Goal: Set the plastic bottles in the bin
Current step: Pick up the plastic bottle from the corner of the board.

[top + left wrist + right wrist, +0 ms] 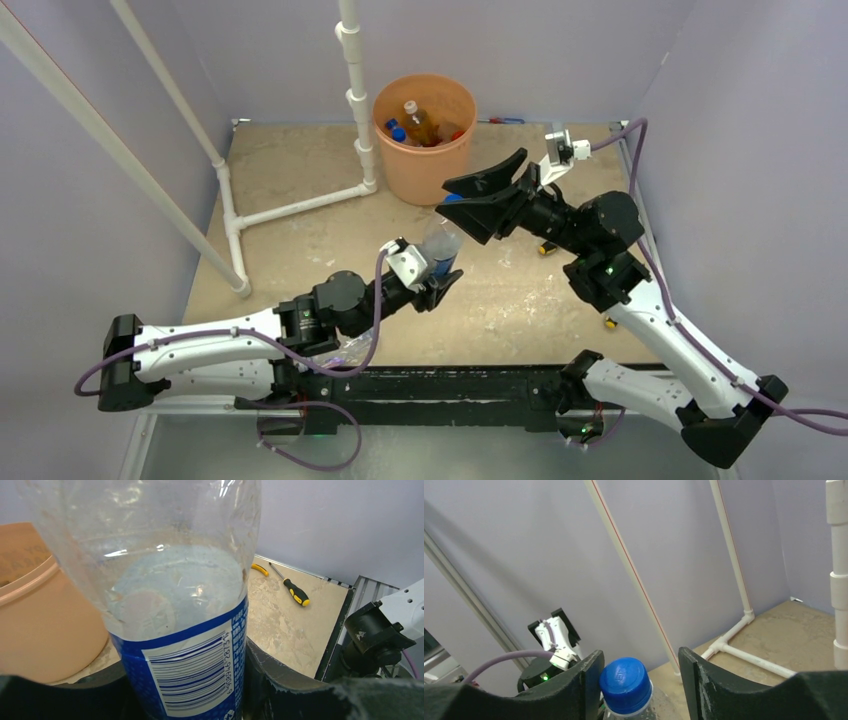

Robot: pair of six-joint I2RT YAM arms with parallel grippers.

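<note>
My left gripper (440, 282) is shut on a clear plastic bottle (441, 246) with a blue label and holds it upright above the table. In the left wrist view the bottle (180, 605) fills the frame between the fingers. My right gripper (470, 200) is open around the bottle's blue cap (626, 679). The cap lies close against one finger (584, 680), with a gap to the other. The orange bin (421, 170) stands at the back and holds several bottles (420, 125). Its wall (35, 625) shows just left of the held bottle.
A white pipe frame (300, 205) stands on the table's left and beside the bin. A yellow-and-black screwdriver (295, 591) lies on the right side of the table. A clear plastic bottle (350, 348) lies under my left arm at the near edge.
</note>
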